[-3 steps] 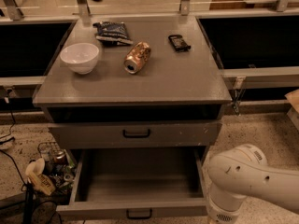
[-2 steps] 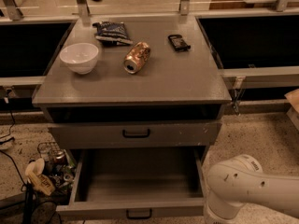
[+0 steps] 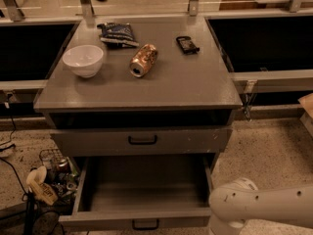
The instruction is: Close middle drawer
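The middle drawer (image 3: 142,192) is pulled wide open at the bottom of the grey cabinet, and its bare grey box is empty. Its low front panel (image 3: 98,221) carries a small black bar handle (image 3: 145,224) at the lower edge of the view. Above it the taller-fronted grey drawer (image 3: 190,141) with white specks is pushed in. My gripper is out of view. Only a white arm segment (image 3: 264,207) shows at the bottom right, just right of the open drawer's front corner.
On the cabinet top (image 3: 195,87) lie a white bowl (image 3: 83,60), a tipped can (image 3: 143,60), a dark snack bag (image 3: 117,33) and a small black object (image 3: 187,44). Cables and clutter (image 3: 46,180) sit on the floor at the left of the drawer.
The white arm has sunk lower in the bottom right corner. The middle drawer stays as far open as before.
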You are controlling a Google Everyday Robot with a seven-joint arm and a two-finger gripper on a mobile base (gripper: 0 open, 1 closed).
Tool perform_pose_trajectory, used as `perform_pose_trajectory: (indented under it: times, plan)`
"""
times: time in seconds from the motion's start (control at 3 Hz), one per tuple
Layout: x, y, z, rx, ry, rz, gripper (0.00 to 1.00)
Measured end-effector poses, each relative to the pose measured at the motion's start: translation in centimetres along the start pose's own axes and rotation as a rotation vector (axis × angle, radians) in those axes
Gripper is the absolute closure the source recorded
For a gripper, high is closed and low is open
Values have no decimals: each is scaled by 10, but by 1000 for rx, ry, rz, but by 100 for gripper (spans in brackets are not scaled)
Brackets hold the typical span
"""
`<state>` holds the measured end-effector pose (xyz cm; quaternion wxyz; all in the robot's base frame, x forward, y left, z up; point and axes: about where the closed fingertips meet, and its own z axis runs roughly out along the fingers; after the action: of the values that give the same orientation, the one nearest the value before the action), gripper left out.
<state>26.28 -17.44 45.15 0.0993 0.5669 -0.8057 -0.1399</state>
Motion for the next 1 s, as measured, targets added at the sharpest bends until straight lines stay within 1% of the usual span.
perform_pose_trajectory:
  times: [0.33,0.67,1.0]
  plan:
    - [0,1,4,-9,0,6,100]
    - [2,-5,6,12,-45,90,100]
    - [8,-18,5,79,-135,219,100]
